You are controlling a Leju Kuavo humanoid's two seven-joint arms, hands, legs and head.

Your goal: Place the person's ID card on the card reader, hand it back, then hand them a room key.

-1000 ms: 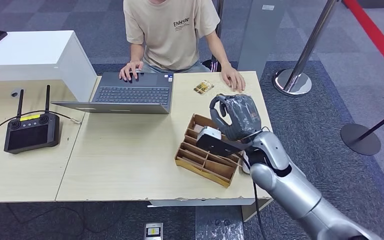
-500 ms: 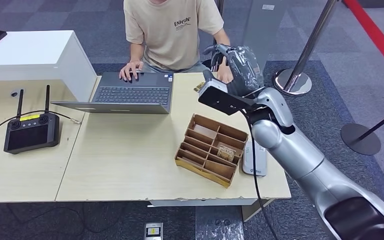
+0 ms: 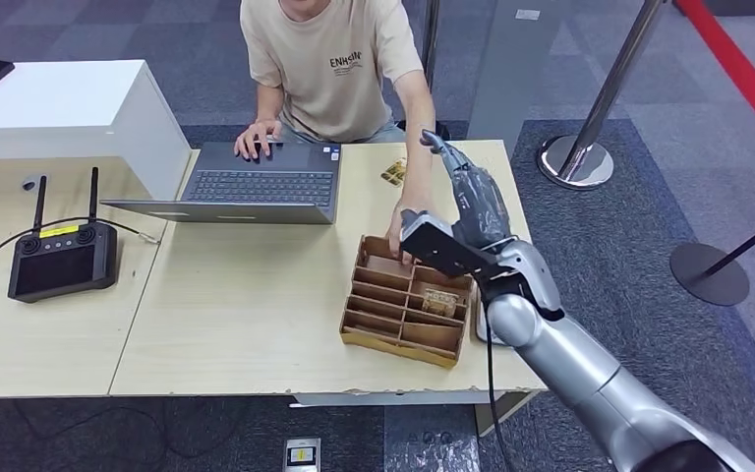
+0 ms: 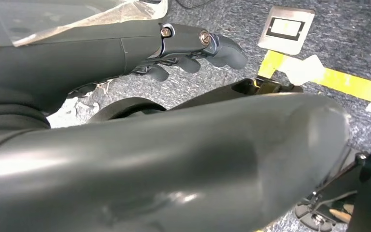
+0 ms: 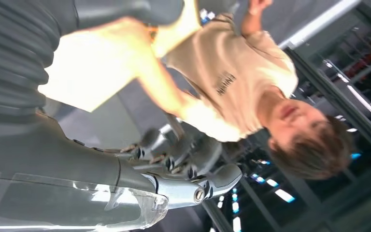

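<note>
we see the robot's silver right arm reaching over the pale wooden table (image 3: 246, 295), its dark many-fingered right hand (image 3: 472, 197) raised with fingers stretched out and apart, holding nothing that we can make out. just beneath it, the person in a beige t-shirt (image 3: 329, 64) reaches one hand (image 3: 408, 221) into the far edge of the brown wooden divided tray (image 3: 408, 305). a small card-like item (image 3: 439, 298) lies in one compartment; we cannot tell whether it is the id card or a room key. the white card reader (image 3: 487, 329) is mostly hidden behind the arm. the left hand (image 4: 188, 46) hangs over the floor, fingers stretched out open, holding nothing.

the risk, we judge, is a collision: the robot's hand sits right over the person's wrist, and lowering could bump it or shove the tray.

compared with half a second ago, the right hand has opened flatter, the person's hand has moved from the table's edge into the tray, and the tray has shifted slightly.
</note>
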